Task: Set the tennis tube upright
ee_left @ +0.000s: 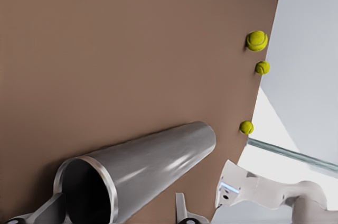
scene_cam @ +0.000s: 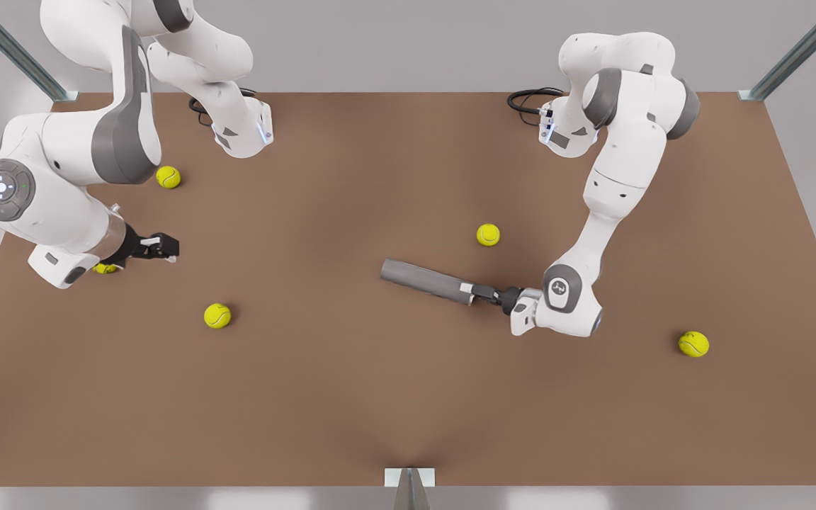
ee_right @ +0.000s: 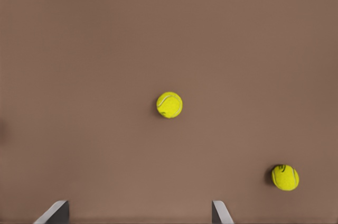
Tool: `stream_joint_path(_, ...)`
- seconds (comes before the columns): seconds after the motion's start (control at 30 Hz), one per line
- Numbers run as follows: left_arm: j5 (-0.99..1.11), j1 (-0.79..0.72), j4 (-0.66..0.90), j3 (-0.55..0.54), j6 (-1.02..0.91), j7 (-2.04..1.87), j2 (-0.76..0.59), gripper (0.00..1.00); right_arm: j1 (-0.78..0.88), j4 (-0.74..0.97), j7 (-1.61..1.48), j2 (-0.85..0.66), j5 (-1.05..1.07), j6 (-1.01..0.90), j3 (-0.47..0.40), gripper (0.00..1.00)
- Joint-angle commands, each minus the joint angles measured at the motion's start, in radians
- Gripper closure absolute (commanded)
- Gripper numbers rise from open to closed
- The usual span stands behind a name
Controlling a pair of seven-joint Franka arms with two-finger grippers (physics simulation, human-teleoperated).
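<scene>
Fingers (ee_right: pixel 58 212) of the right gripper (scene_cam: pixel 164 246), at the front view's left, are spread over the brown table (scene_cam: pixel 351 397), holding nothing — a tennis ball (scene_cam: pixel 217 315) lies nearby. Right of centre, the tennis tube (scene_cam: pixel 428 280) lies on its side, and the left gripper (scene_cam: pixel 475 290) is spread at its open dark end — one finger inside the rim.

We see a brown table (scene_cam: pixel 394 397) with five yellow-green tennis balls: one (scene_cam: pixel 168 177) far back, one (scene_cam: pixel 217 315) nearer, one (scene_cam: pixel 488 234) mid-table, one (scene_cam: pixel 693 344) towards the front view's right, and seemingly another (scene_cam: pixel 105 268), mostly hidden.
</scene>
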Motion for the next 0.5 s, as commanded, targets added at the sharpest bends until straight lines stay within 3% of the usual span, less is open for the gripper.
stream_joint_path(0.0,-0.005,0.007,0.001,0.000,0.016,0.213,-0.001,0.00,0.000,-0.001,0.055,-0.001,0.002,-0.019,0.000,0.00)
stream_joint_path(0.47,-0.041,-0.013,-0.005,-0.034,0.004,0.202,0.027,0.00,0.003,-0.004,0.058,0.002,0.002,-0.024,0.000,0.00)
